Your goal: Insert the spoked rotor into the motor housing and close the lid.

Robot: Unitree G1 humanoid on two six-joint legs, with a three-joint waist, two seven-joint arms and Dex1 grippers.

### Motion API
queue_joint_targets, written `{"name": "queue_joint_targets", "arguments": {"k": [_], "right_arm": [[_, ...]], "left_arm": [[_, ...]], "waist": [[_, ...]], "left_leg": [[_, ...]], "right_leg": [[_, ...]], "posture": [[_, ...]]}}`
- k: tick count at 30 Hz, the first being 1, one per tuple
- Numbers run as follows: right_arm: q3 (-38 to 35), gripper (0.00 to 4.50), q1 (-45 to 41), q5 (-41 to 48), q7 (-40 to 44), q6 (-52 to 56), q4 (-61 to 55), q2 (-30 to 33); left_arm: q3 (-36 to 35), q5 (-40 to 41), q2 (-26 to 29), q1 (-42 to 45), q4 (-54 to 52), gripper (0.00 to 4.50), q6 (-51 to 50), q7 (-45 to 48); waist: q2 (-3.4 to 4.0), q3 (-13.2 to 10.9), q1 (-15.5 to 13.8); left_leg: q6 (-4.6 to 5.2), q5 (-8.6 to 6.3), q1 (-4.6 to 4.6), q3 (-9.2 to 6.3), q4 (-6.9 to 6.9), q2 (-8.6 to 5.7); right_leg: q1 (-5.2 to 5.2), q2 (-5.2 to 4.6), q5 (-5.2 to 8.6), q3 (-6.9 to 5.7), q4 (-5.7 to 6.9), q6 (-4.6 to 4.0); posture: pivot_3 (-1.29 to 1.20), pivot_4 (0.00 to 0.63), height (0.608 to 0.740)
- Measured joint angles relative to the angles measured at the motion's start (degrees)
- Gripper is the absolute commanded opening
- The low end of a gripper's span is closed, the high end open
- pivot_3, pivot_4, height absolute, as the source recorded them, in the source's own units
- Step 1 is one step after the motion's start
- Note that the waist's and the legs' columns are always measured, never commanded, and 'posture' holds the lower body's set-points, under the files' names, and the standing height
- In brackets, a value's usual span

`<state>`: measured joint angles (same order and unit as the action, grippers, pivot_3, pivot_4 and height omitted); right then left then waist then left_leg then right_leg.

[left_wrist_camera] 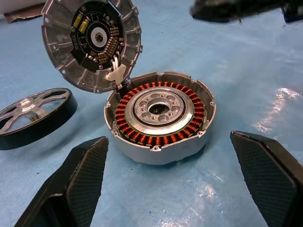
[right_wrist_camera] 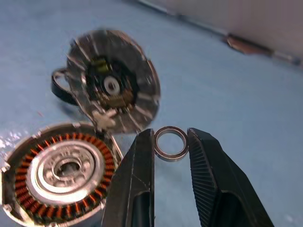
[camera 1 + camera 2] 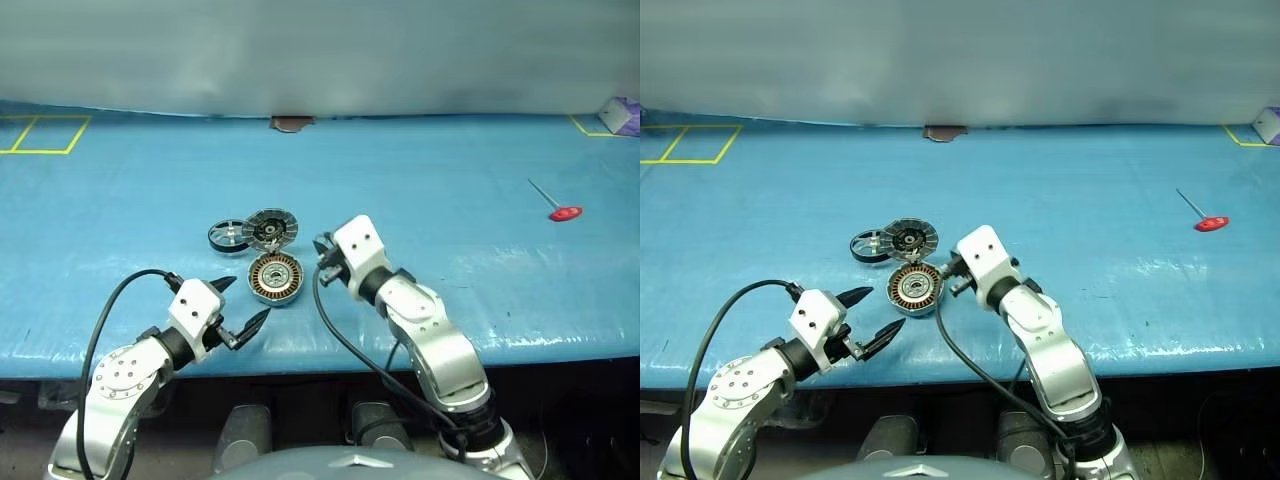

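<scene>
Meanwhile the right gripper (image 2: 171,142) pinches a small metal ring (image 2: 171,144); the left gripper (image 3: 240,305) hovers spread wide; the spoked rotor (image 3: 229,236) lies at ten o'clock of the motor housing (image 3: 275,277), beside the raised lid (image 3: 270,229); rigid, probably slick metal, best gripped across its black rim.

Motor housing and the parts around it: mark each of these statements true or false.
1. The lid stands tilted open behind the motor housing. True.
2. The spoked rotor already sits inside the housing. False: it lies on the blue table beside it.
3. The right gripper holds a small metal ring between its jaws. True.
4. The left gripper is shut on the lid. False: its jaws stand wide open, holding nothing.
5. A red-handled tool lies far off on the robot's right. True.
</scene>
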<state>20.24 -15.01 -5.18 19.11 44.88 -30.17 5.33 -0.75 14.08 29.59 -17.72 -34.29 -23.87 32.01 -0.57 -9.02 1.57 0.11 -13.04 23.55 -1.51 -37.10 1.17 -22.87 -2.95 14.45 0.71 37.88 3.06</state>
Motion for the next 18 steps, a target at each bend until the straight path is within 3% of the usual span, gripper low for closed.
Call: {"name": "queue_joint_targets", "arguments": {"k": [5, 11, 18], "right_arm": [[4.0, 0.67, -7.5, 0.7, 1.0, -0.5, 4.1, -2.3], [7.4, 0.67, -5.7, 1.3, 1.8, -2.7, 13.2, -2.1], [9.8, 0.67, -2.3, 1.3, 2.3, -4.0, 15.3, -1.1]], "left_arm": [[-0.1, -0.1, -0.3, -1.6, -1.0, 4.5, 0.0, -1.2], [-0.9, -0.6, -1.3, -4.9, -1.8, 4.5, 2.2, -3.1], [-1.0, -0.5, -1.3, -7.4, -1.8, 4.5, 4.2, -3.1]], "waist": [[-0.01, 0.0, 0.0], [-0.01, 0.0, 0.0], [-0.02, 0.0, 0.1]], "left_leg": [[-0.02, 0.0, 0.01, 0.01, 0.04, 0.01], [-0.02, 0.0, 0.04, 0.06, 0.03, 0.02], [-0.03, 0.0, 0.01, 0.11, 0.01, 0.05]], "right_leg": [[-0.01, 0.0, -0.12, 0.02, 0.0, -0.19], [-0.03, -0.15, -0.11, 0.05, -0.03, -0.2], [-0.05, -0.1, -0.09, 0.03, -0.02, -0.19]], "posture": [[0.0, 0.15, 0.74], [0.0, 0.15, 0.74], [0.0, 0.15, 0.74]]}}
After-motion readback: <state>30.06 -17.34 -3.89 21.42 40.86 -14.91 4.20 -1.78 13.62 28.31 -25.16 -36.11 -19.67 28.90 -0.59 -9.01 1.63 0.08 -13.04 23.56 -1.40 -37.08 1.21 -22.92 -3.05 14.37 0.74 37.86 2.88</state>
